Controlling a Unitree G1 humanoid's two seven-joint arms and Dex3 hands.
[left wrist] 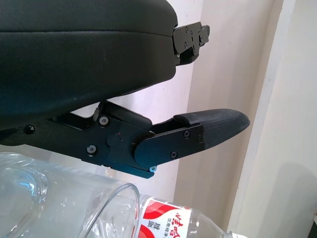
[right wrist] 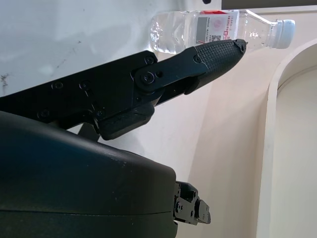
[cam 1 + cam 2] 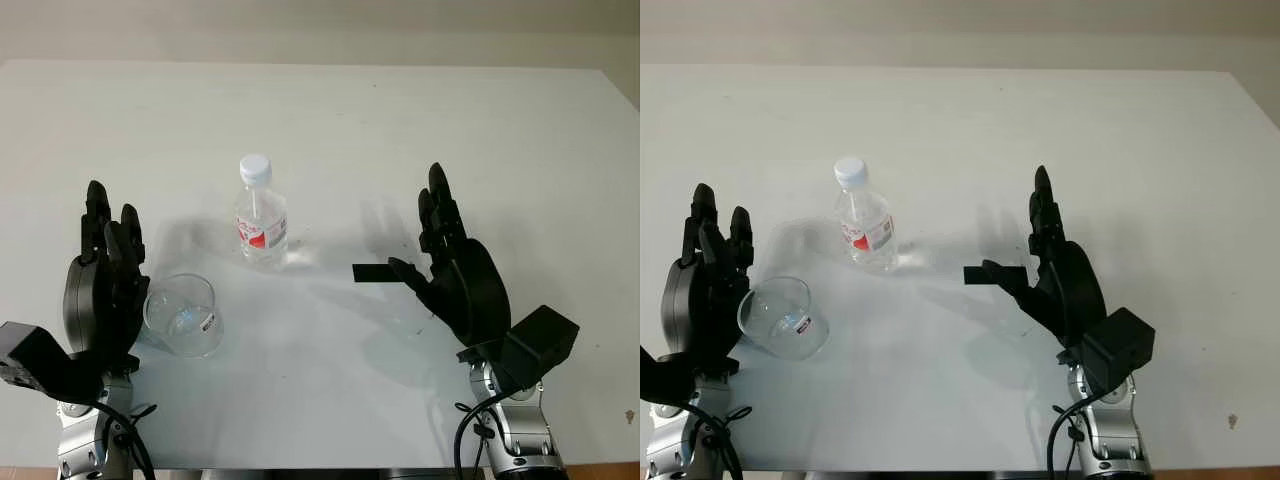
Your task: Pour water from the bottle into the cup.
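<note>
Head views, table (image 3: 330,120): white; its far edge runs along the wall at 12 o'clock, its right far corner sits at 2 o'clock, and its near edge lies at 6 o'clock by the arm bases.
Head views, bottle (image 3: 261,213): clear, white cap on, red-and-white label, upright a little toward 11 o'clock from the table's middle, well in from every edge.
Head views, cup (image 3: 184,315): clear plastic, upright with its mouth up, at 7 o'clock of the bottle and apart from it.
Head views, left hand (image 3: 103,285): open and holding nothing, at 8 o'clock, just beside the cup on its 9 o'clock side; whether they touch cannot be told.
Head views, right hand (image 3: 452,268): open and holding nothing, at 4 o'clock, thumb pointing toward 9 o'clock, well apart from the bottle.
Head views, open room: bare table lies between bottle and right hand, and a broad bare stretch runs from the bottle to the far edge.
Left wrist view, left hand (image 1: 148,89): black shell with one finger (image 1: 208,129) reaching out, open and holding nothing.
Left wrist view, cup (image 1: 74,208): its clear rim lies close under the finger, with the bottle's (image 1: 188,223) red label just past it.
Right wrist view, right hand (image 2: 114,144): one finger (image 2: 208,59) stretched toward the bottle (image 2: 218,27), its tip overlapping the bottle in this view.
Right wrist view, edge: the table's far edge meets the wall beyond the capped end.
</note>
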